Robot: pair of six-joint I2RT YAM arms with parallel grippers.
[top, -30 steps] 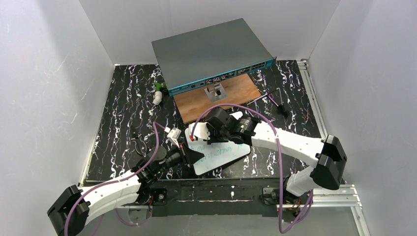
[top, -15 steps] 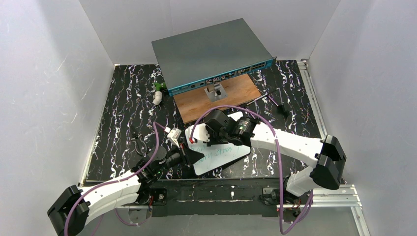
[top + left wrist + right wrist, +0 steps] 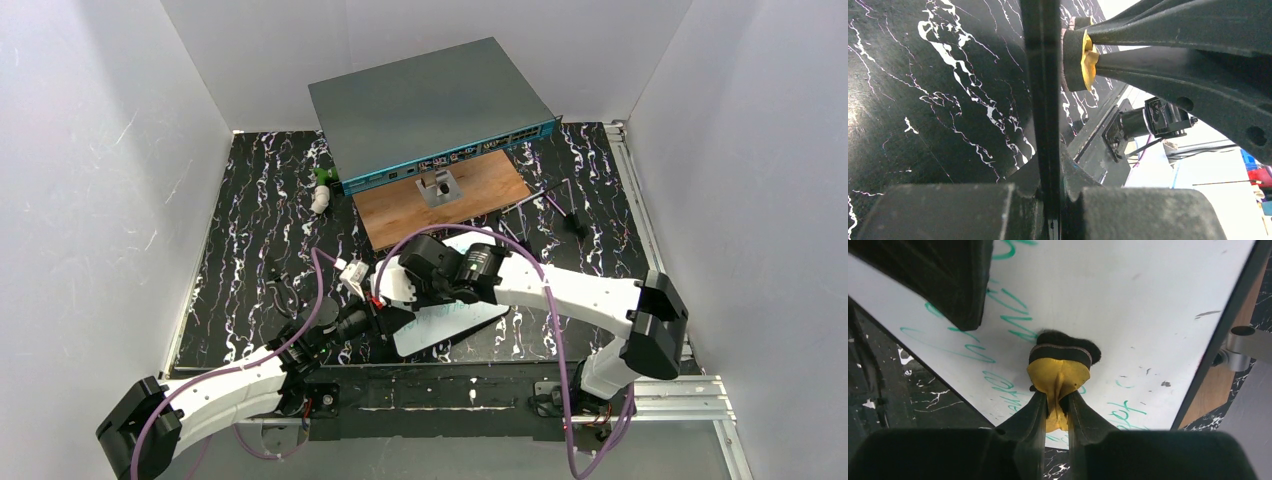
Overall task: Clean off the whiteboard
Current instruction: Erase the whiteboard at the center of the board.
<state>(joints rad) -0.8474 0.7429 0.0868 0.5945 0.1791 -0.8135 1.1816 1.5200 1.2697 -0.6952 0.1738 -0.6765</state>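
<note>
The whiteboard [image 3: 452, 325] lies tilted at the near middle of the table, white with green handwriting [image 3: 1013, 320] on it. My left gripper [image 3: 392, 322] is shut on the board's left edge, which shows edge-on as a dark strip [image 3: 1041, 100] between its jaws [image 3: 1048, 192]. My right gripper [image 3: 396, 290] is shut on a yellow eraser with a black felt face [image 3: 1060, 367]. The felt presses on the board's surface among the writing. The eraser also shows in the left wrist view [image 3: 1080, 60], against the board. One left finger [image 3: 948, 280] overlaps the board's lower left.
A large grey box with a teal front [image 3: 430, 110] stands at the back. A brown wooden board [image 3: 400, 215] with a metal bracket [image 3: 436, 188] lies before it. A small green and white object [image 3: 320, 190] sits back left, and a black piece on a cable [image 3: 575, 222] sits right.
My right gripper has slid the eraser across the board toward the near side, closer to my left gripper. The left gripper and the board have stayed put.
</note>
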